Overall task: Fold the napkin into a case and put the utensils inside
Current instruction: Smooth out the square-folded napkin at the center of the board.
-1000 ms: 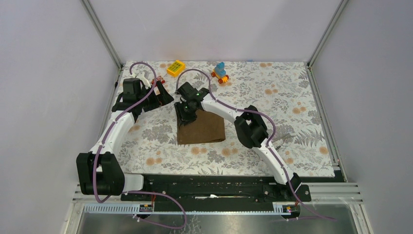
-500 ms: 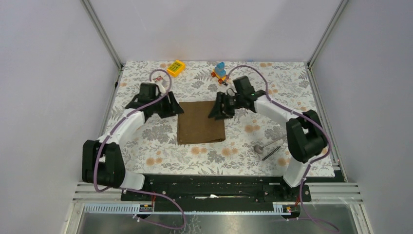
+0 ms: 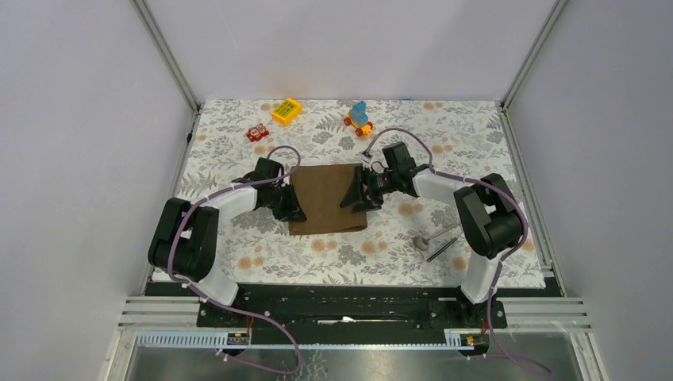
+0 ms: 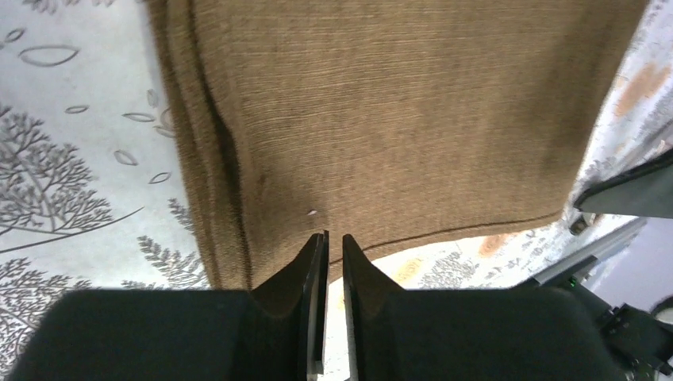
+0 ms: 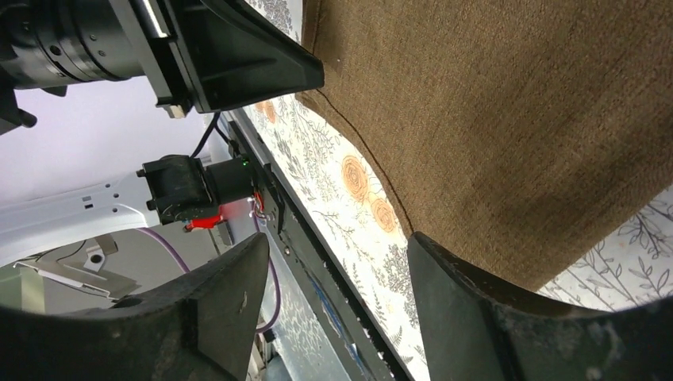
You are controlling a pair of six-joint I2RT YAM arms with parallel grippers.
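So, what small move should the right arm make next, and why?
Probably close the right gripper on the napkin at its right edge. Its jaws stand open over that edge, the napkin is not yet a narrow case, and the left gripper sits at the opposite edge.

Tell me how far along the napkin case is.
Done: the napkin lies folded into a rectangle, not yet a narrow case. In hand: the left claw, nearly shut, and the open right claw sit at its opposite edges. Left: further folds, then the spoon and dark stick, both on the tablecloth.
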